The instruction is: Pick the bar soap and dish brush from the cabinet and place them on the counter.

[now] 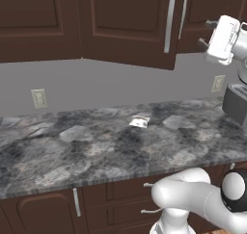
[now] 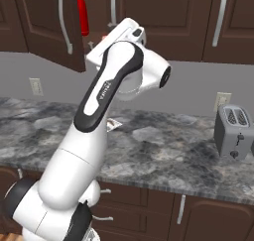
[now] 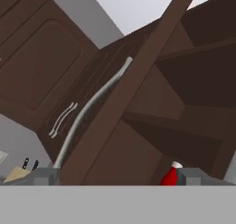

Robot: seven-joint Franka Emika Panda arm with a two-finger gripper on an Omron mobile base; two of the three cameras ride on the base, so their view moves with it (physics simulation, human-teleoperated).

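Observation:
The cabinet [image 1: 125,21] hangs above the counter [image 1: 87,151] with one panelled door swung out, its curved silver handle [image 1: 170,21] facing the room. My gripper [image 1: 204,33] is raised at the upper right, level with the cabinet's bottom edge and pointing into the opening behind that door. In the hand view the gripper [image 3: 117,177] is open and holds nothing, and the open cabinet door [image 3: 138,94] runs edge-on across the picture, with dark shelves behind it. The bar soap and the dish brush are hidden.
A tall red bottle [image 2: 83,12] stands inside the cabinet, also seen as the bottle [image 3: 170,174] beside my right fingertip. A whitish packet [image 1: 140,122] lies mid-counter. A grey toaster [image 2: 235,131] stands at the right. Wall outlets [image 1: 38,98] sit above the counter. Drawers [image 1: 120,204] lie below.

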